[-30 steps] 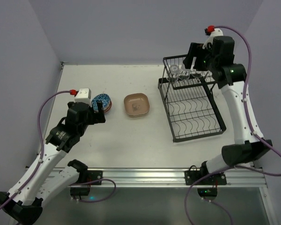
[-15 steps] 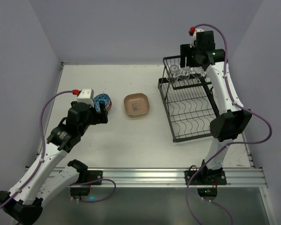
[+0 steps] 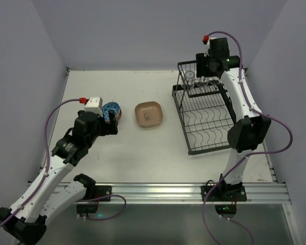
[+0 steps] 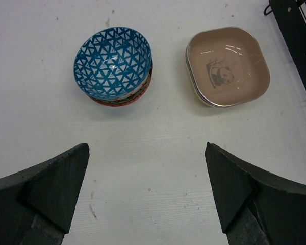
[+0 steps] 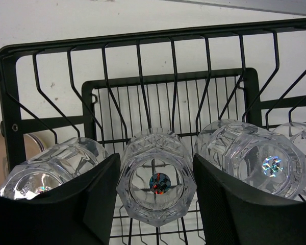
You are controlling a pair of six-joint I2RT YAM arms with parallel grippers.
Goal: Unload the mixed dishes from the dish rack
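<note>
The black wire dish rack [image 3: 190,151] stands at the right; its upper basket [image 5: 5,76] holds several clear glass cups lying on their sides. My right gripper [image 3: 206,76] is in that basket, open, with its fingers either side of the middle cup [image 5: 156,191]. One cup [image 5: 46,173] lies to its left and two more [image 5: 255,155] to its right. My left gripper [image 4: 147,148] is open and empty above the table. It is just short of a blue patterned bowl [image 4: 113,62] stacked on a pink-red bowl [image 4: 137,97]. A tan plate [image 4: 228,65] lies right of the bowls.
The rack's lower tray [image 3: 214,127] shows only bare curved wire dividers. The bowl stack [image 3: 111,109] and tan plate [image 3: 149,114] sit mid-table left of the rack. Purple walls close in the table at the back and sides.
My right arm has swung left from the right of the rack, and its gripper has come down over the cups in the upper basket. My left arm has barely moved.
</note>
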